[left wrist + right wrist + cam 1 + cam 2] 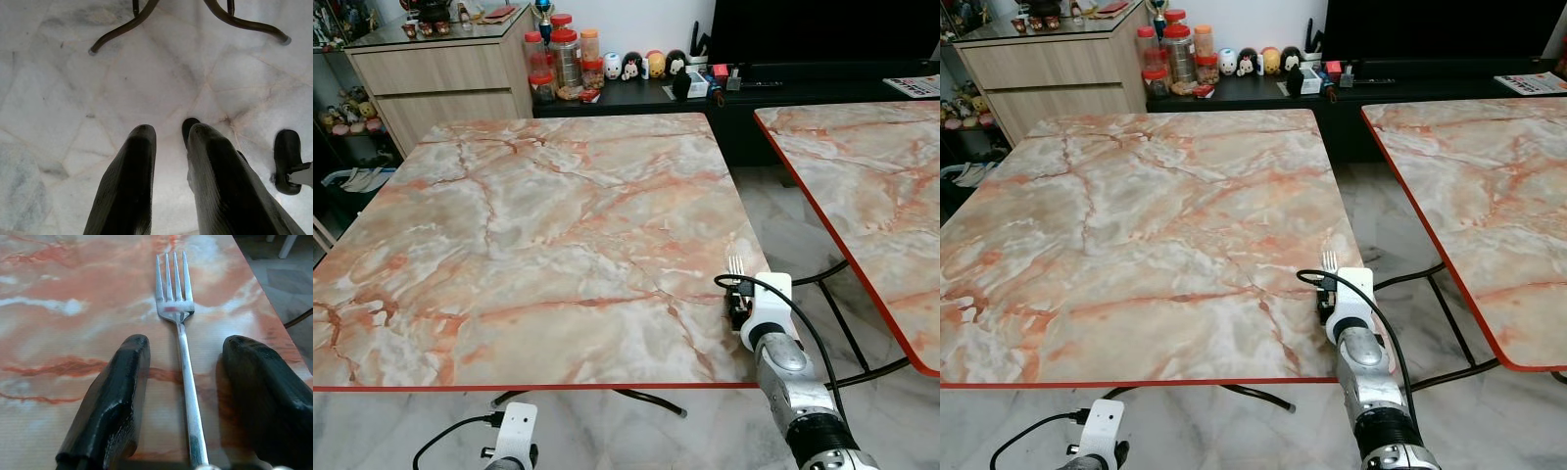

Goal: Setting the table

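Fork [179, 328] handle's end cut off by the frame edge — tines alone clear in head view

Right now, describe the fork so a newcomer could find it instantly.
Start at the big marble-patterned table with the red edge, then go to its near right corner. The fork lies flat there, tines pointing away, between the open fingers of the right end effector: the only cutlery on that table.

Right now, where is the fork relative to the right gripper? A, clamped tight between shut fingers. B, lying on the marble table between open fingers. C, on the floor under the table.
B: the fork lies flat on the marble table, the right gripper open around its handle.
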Available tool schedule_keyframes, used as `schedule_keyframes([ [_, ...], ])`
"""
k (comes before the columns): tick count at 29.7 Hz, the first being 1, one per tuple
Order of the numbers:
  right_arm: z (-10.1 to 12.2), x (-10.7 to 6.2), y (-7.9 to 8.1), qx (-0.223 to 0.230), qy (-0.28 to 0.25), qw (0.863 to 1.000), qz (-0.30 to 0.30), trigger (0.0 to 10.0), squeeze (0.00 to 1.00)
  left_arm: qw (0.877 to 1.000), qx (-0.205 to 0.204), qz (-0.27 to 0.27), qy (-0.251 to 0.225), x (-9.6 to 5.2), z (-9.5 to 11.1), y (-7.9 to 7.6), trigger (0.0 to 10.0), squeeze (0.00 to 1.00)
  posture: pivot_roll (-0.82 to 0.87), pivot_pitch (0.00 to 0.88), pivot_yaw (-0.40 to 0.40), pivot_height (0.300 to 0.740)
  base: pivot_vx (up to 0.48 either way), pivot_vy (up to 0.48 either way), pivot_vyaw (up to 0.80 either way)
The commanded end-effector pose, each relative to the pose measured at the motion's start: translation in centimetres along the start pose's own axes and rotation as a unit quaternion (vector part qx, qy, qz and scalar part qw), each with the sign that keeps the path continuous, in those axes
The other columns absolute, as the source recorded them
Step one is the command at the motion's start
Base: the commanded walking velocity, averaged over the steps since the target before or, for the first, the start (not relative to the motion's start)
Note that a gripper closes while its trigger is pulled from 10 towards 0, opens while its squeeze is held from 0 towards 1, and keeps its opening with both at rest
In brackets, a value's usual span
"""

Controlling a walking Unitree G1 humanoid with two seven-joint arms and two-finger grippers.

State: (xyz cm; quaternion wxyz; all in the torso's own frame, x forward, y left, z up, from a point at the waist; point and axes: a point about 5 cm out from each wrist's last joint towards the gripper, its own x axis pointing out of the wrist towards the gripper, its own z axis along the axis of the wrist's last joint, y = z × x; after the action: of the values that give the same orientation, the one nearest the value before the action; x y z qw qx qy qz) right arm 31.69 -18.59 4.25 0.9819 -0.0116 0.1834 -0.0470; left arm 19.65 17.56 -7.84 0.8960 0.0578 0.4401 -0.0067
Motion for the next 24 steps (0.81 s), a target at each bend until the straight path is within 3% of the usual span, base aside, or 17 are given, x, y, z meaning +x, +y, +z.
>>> schedule_keyframes([
  [1, -0.23, 0.12, -0.39, -0.003, 0.015, 1.000, -0.011, 10.0, 0.00, 1.000, -0.003, 0.001, 0.004, 0.00, -0.06, 0.17, 10.0, 0.00, -0.06, 0.000, 0.031, 0.740, 0.000, 0.000, 0.00],
  [3, -0.23, 0.14, -0.31, -0.003, 0.015, 1.000, -0.008, 10.0, 0.00, 1.000, -0.002, 0.001, 0.004, 0.01, -0.03, 0.16, 10.0, 0.00, -0.06, 0.000, 0.030, 0.740, 0.000, 0.000, 0.00],
  [4, -0.21, 0.15, -0.29, -0.002, 0.015, 1.000, -0.007, 9.5, 0.00, 1.000, -0.002, 0.001, 0.004, 0.01, -0.02, 0.17, 10.0, 0.00, -0.06, 0.000, 0.030, 0.740, 0.000, 0.000, 0.00],
  [5, -0.21, 0.15, -0.27, -0.002, 0.014, 1.000, -0.006, 7.7, 0.00, 1.000, -0.002, 0.001, 0.004, 0.01, -0.02, 0.17, 10.0, 0.00, -0.06, 0.000, 0.030, 0.740, 0.000, 0.000, 0.00],
  [6, -0.19, 0.16, -0.25, -0.002, 0.014, 1.000, -0.006, 4.0, 0.00, 1.000, -0.002, 0.001, 0.004, 0.02, 0.00, 0.17, 10.0, 0.00, -0.06, 0.000, 0.029, 0.740, 0.000, 0.000, 0.00],
  [7, -0.17, 0.17, -0.24, -0.002, 0.014, 1.000, -0.005, 1.9, 0.00, 1.000, -0.002, 0.001, 0.003, 0.02, 0.02, 0.17, 10.0, 0.00, -0.06, 0.000, 0.029, 0.740, 0.000, 0.000, 0.00],
  [9, -0.15, 0.19, -0.17, -0.002, 0.014, 1.000, -0.004, 0.0, 0.00, 1.000, -0.003, 0.002, 0.003, 0.03, 0.07, 0.18, 10.0, 0.00, -0.06, 0.000, 0.029, 0.740, 0.000, 0.000, 0.00],
  [24, -0.06, 0.26, -0.03, 0.001, 0.012, 1.000, -0.001, 0.0, 0.00, 1.000, -0.003, 0.002, 0.003, 0.07, 0.25, 0.26, 10.0, 0.00, -0.06, 0.000, 0.035, 0.740, 0.000, 0.000, 0.00],
])
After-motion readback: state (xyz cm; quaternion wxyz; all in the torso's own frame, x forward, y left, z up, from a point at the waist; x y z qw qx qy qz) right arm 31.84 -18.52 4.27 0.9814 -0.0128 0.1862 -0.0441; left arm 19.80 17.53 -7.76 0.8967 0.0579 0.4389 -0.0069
